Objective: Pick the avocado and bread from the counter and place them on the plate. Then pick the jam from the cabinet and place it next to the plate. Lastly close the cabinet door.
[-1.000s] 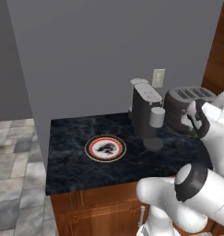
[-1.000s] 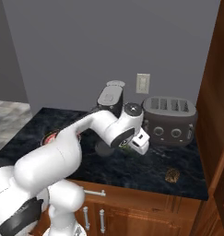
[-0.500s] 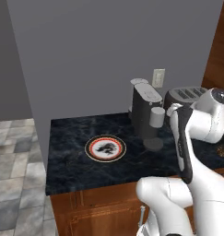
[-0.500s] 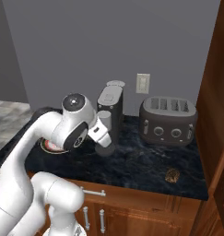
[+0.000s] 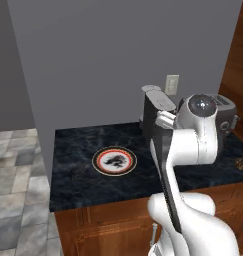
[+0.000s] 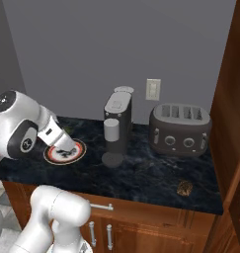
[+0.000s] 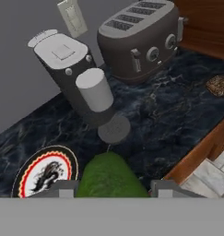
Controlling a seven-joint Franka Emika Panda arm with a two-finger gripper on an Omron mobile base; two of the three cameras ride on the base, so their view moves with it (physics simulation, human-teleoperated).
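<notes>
The dark-green avocado (image 7: pixel 109 175) sits between my fingertips, with my gripper (image 7: pixel 111 186) shut on it, held above the black counter (image 7: pixel 168 115) just right of the plate (image 7: pixel 26 177). From the right base view my hand hangs over the round white plate (image 6: pixel 80 148) with its red-orange and black rim. That plate (image 5: pixel 97 161) lies left of the arm in the left base view. The brown bread (image 6: pixel 184 187) rests on the counter (image 6: pixel 151 173) near its front right edge, and it shows as bread (image 7: pixel 218 85) at the hand view's right side. The jam is out of view.
A dark coffee machine (image 6: pixel 116 118) with a white cup stands behind the plate's right side. A grey toaster (image 6: pixel 180 129) sits further right by the wall. The tall reddish-brown cabinet (image 6: pixel 235 113) bounds the counter on the right. A grey wall runs along the back.
The arm has swung left across the counter from in front of the toaster to the plate, with the gripper staying shut on the avocado. The bread has not moved.
</notes>
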